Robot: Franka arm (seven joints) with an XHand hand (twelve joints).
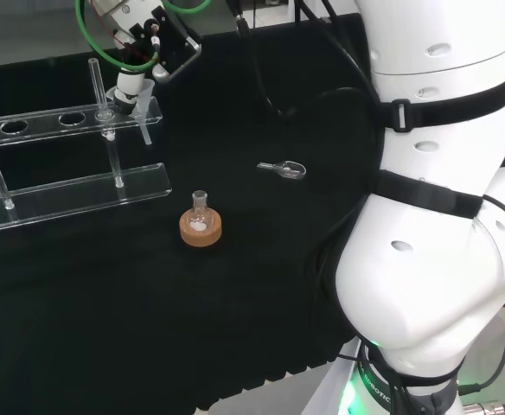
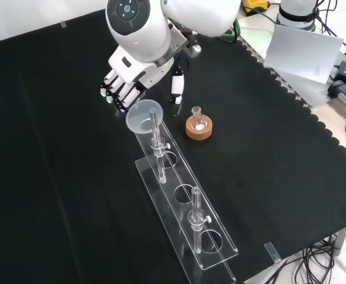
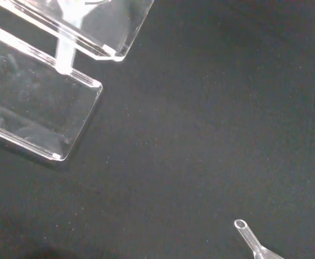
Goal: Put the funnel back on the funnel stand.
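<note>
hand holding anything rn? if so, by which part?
No, nothing. The hand is right beside the funnel, which sits at the end of the funnel stand.

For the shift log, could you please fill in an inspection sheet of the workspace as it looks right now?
Surface: black cloth, scalloped edge at front-view right.
Job's things: clear funnel at one end of the funnel stand; whether it is seated is unclear.
Clutter: small flask on cork ring; small clear glass piece lying on the cloth.
Hand: hand close beside the funnel's rim; holding nothing.
Cables: green cable by the wrist.
Surroundings: equipment and cables beyond the cloth.
</note>
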